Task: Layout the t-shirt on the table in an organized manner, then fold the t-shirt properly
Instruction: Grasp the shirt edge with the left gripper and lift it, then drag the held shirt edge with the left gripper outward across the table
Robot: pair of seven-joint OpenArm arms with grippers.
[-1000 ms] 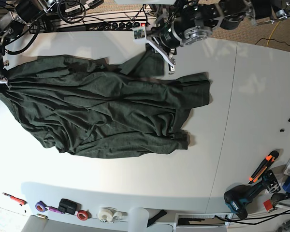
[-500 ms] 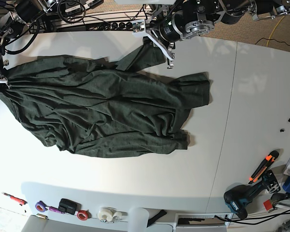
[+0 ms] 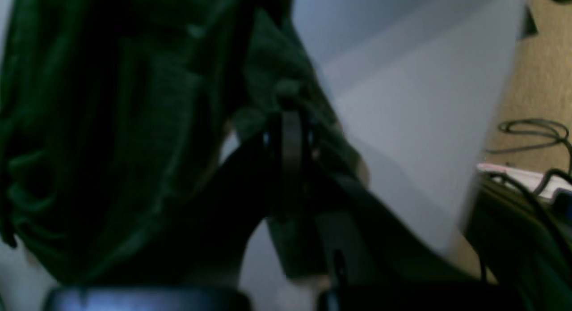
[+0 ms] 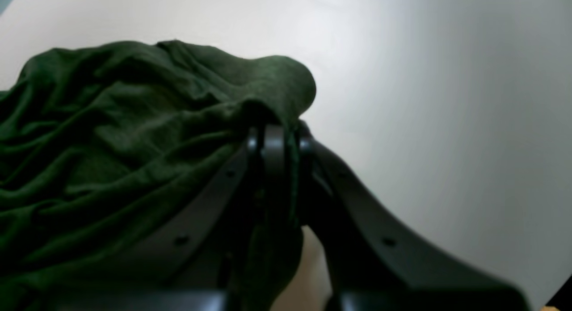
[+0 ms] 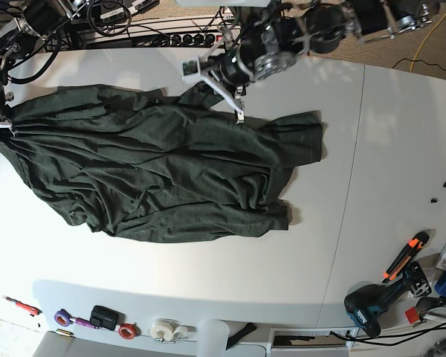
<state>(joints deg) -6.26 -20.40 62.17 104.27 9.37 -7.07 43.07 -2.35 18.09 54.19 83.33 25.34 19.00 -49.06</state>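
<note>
Layout stage: t-shirt [image 5: 156, 175] lies rumpled on the worktop [image 5: 386, 149], unfolded; left claw [image 5: 212, 74] at 12 o'clock and right claw [image 5: 0, 123] at 9 o'clock each pinch cloth.

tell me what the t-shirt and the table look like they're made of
The t-shirt: likely soft knit cotton, matte dark green; it drapes in limp wrinkles, and fine texture shows in the right wrist view.
The table: smooth white hard surface, probably laminate or plastic; faint sheen, thin seam.
</note>
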